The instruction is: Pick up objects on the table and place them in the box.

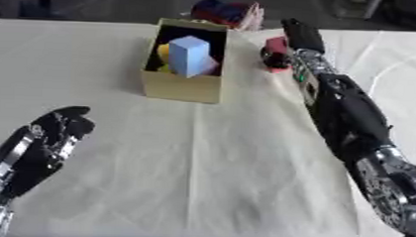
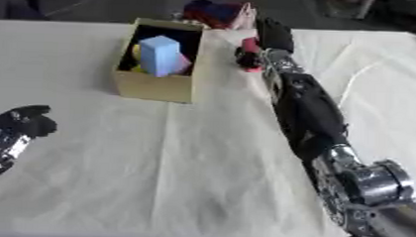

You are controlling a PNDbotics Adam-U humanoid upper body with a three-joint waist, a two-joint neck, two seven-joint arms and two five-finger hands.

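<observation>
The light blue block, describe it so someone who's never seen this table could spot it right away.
Find the open cardboard box on the white-clothed table, toward the far middle. The light blue block stands upright inside it, poking above the rim. It is the tallest, palest piece there, with a yellow piece and a pinkish piece tucked low beside it.

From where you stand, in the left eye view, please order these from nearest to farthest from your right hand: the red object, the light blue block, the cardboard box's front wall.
1. Red object, at the right hand.
2. Light blue block, inside the box, leftward.
3. Cardboard box's front wall, nearer the camera.
</observation>
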